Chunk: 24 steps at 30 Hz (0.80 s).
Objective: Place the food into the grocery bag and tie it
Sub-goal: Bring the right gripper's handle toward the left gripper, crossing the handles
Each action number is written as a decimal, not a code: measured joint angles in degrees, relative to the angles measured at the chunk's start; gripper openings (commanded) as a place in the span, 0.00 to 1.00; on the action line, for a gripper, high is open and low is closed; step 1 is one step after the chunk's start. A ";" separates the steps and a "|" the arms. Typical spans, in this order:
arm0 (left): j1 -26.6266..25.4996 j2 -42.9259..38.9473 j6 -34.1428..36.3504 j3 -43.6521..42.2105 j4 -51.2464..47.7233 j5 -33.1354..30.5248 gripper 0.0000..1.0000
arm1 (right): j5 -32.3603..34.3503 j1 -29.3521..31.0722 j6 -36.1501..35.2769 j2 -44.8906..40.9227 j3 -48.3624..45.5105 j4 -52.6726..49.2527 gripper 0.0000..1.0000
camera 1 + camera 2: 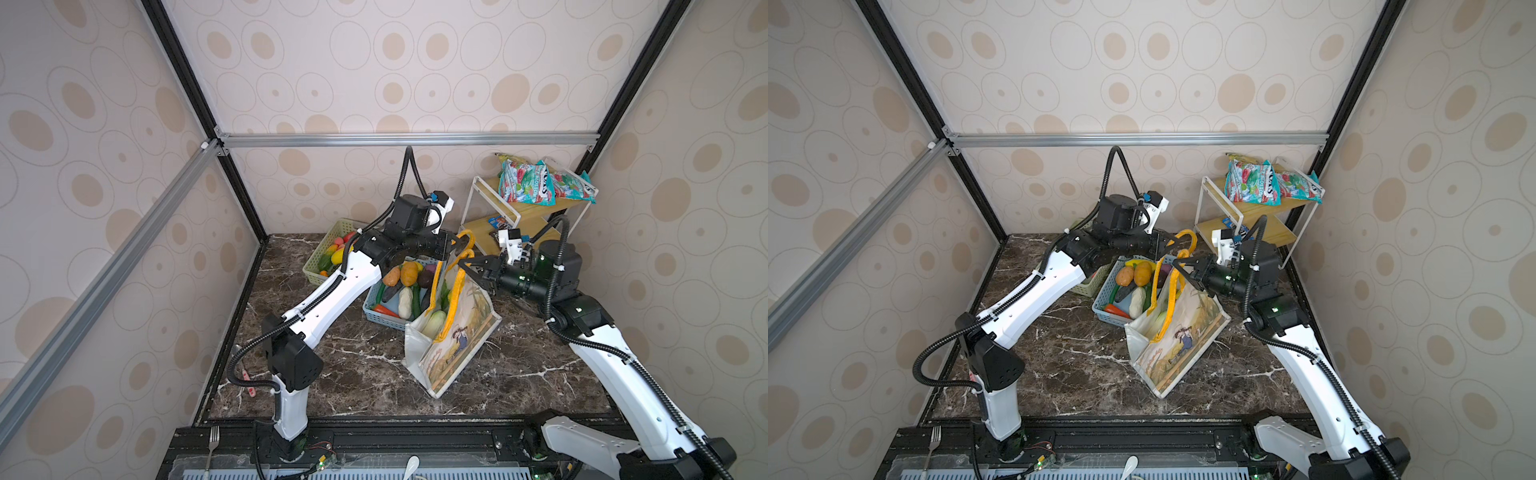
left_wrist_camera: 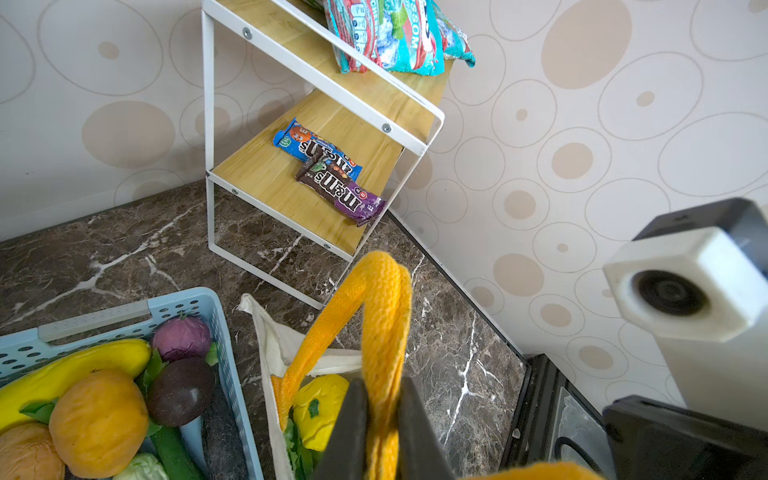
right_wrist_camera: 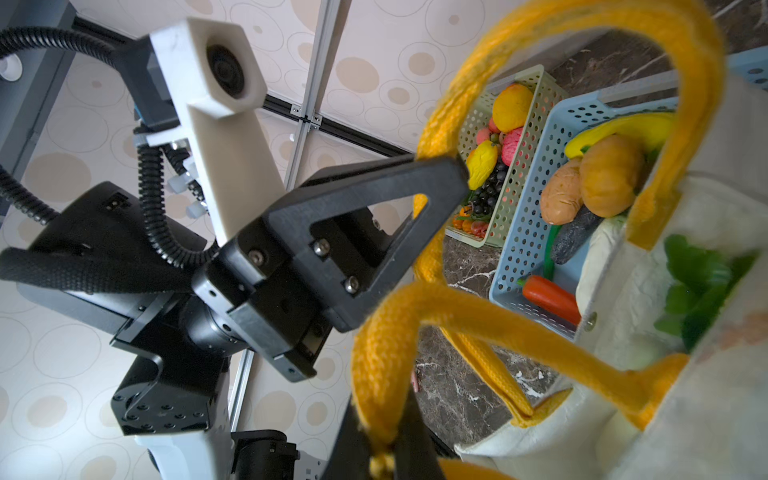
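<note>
Both tools are clamped on the bag handles above the tabletop.
The bag [image 1: 453, 345] stands on the tabletop [image 1: 332, 365], just beside the blue basket [image 1: 376, 313]. The green basket [image 1: 328, 245] is partly hidden behind the left arm, and a shelf [image 1: 490, 208] with two candy bars [image 2: 328, 166] stands near. The left tool [image 2: 380, 415] reaches over the blue basket and the right tool [image 3: 382, 453] comes from the side. Each is closed on one of the two yellow handles [image 1: 457, 282]. In the bag are a yellow fruit [image 2: 320, 403] and a cabbage [image 1: 434, 322]. More food lies in both baskets.
</note>
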 measured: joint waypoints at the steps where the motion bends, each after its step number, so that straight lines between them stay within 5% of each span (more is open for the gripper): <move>1: 0.00 0.00 0.00 0.00 0.02 0.07 0.14 | 1.01 0.83 -1.11 0.81 0.24 -0.11 0.07; 16: -0.20 -3.65 0.09 -4.74 1.55 2.84 0.19 | 15.15 2.12 -5.68 3.76 -2.69 1.64 0.07; 24: -1.75 -4.35 -0.24 -5.97 3.21 7.78 0.38 | 16.37 2.12 -4.85 5.53 -5.64 8.17 0.11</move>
